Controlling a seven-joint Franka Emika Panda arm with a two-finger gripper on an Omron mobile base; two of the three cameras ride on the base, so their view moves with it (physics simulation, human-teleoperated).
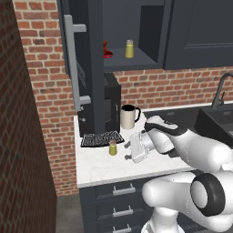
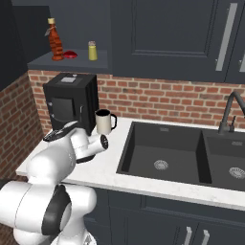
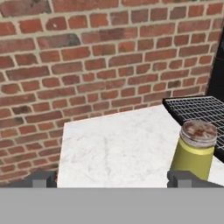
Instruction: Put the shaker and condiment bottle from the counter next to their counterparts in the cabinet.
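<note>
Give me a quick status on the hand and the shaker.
Hand open, empty, low over the counter. Shaker upright beside the wire rack, just off the right fingertip. Condiment bottle in the cabinet. Nothing between hand and shaker.

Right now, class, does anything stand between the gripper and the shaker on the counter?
Nothing visible does. The shaker stands on bare counter just ahead of the gripper, slightly off to one side in the hand view. The wire rack lies behind it, not between.
</note>
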